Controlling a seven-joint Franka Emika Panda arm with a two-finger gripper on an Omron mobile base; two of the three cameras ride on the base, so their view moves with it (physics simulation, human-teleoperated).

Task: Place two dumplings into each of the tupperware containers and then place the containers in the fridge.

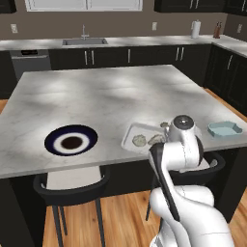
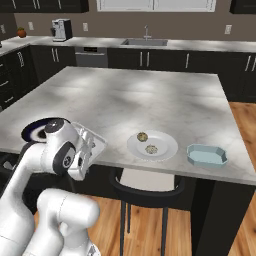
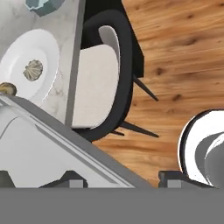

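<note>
Gripper point(image 2: 89, 150) — fingers half-closed, seemingly on tilted white tub point(image 2: 95, 137) off the counter point(image 2: 150, 95) edge. Two dumplings point(image 2: 142, 136) on plate point(image 2: 167, 144); blue tub point(image 2: 206, 155) beside. Likely step: carrying tub; next — level it.

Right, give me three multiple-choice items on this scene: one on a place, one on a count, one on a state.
1. Where is the blue tub?
A. In the sink
B. On the counter, right of the white plate
C. On the stool

2. How many dumplings lie on the white plate?
A. Two
B. Four
C. None

3. How is the white tub?
A. Flat at mid-counter
B. Upside down on the floor
C. Tilted, in the hand

Key:
1. B: the blue tub sits on the counter beside the white plate.
2. A: two dumplings show on it.
3. C: the white tub slants at the counter's near edge, in the hand.
</note>
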